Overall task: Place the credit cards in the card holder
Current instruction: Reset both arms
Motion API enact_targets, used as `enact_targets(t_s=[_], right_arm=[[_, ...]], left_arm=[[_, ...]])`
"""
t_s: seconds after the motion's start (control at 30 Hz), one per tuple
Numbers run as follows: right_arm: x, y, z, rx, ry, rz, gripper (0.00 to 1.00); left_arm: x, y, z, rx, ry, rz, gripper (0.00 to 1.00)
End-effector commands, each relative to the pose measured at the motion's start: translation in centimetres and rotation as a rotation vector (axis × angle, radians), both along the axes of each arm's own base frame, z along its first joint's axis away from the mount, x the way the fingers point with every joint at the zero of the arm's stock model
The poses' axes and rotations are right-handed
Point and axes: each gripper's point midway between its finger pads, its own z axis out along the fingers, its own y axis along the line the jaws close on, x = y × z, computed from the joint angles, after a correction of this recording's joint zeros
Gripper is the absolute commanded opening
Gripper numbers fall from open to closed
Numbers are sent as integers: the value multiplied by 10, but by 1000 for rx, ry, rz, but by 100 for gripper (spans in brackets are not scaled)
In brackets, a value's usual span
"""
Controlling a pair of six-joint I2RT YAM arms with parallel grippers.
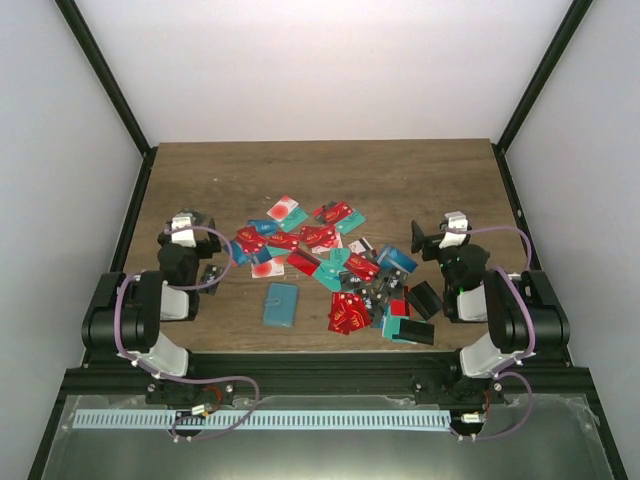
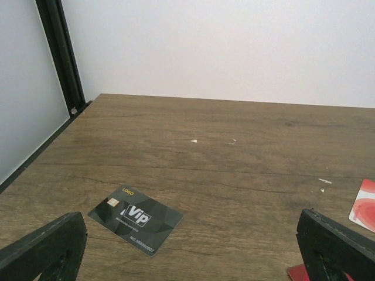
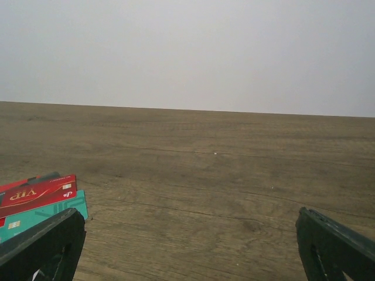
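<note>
Where the credit cards (image 1: 349,313) overlap, lower ones lie partly hidden.

This is a robot test cell in a lab. In the top view, plain white panels (image 1: 320,60) close off the back and both sides, held by black posts (image 1: 100,70) that run to the upper corners. A wooden table (image 1: 320,165) fills the middle of the frame. At lower left and lower right, the left arm (image 1: 135,320) and right arm (image 1: 510,320) are fixed to a black rail (image 1: 320,372). Purple cables (image 1: 225,395) loop below it, beside a white slotted strip (image 1: 260,420) along the bottom edge. Cards (image 1: 320,240) lie scattered mid-frame like test props. Both wrist views show the same wood and blank white wall.
</note>
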Motion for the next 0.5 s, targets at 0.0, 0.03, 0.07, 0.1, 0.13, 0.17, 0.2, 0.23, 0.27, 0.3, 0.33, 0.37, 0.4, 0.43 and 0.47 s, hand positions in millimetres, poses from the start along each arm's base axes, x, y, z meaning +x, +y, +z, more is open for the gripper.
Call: enact_targets(t_s=[0.0,0.03,0.07,0.1,0.13,0.17,0.2,0.23,0.27,0.3,0.33,0.37,0.4,0.43,0.47], right_arm=[[1,-3,4,-5,-15,-9,100],[1,-3,3,-4,-11,-10,100],[2,-3,3,-3,-9,-8,100],[2,-3,3,-3,-9,-8,100],[2,-3,3,-3,-9,-9,100],[2,-3,3,-3,-10,-8,100],[2,-3,3,-4,-8,-8,100],[4,-3,1,-2,0,-7,100],[6,-3,1,-2,1,-7,100],[6,-3,1,-2,2,-7,100],[6,-3,1,-2,4,-6,100],[6,-3,1,-2,4,-7,100],[5,-3,1,-2,2,-7,100],[4,-3,2,-2,-2,-7,100],[3,-3,3,-2,-6,-8,100]], left_arm=[[4,-2,10,18,-32,-6,100],[4,-2,10,18,-34,-6,100],[4,-2,10,18,-32,-6,100],[4,-2,10,18,-33,-6,100],[4,-2,10,18,-33,-6,100],[4,-2,10,18,-33,-6,100],[4,-2,10,18,-32,-6,100],[4,-2,10,19,-33,-6,100],[4,-2,10,19,-33,-6,100],[4,-2,10,18,-32,-6,100],[4,-2,10,18,-32,-5,100],[4,-2,10,18,-32,-6,100],[4,-2,10,18,-33,-7,100],[4,-2,10,19,-34,-6,100],[4,-2,10,19,-33,-6,100]])
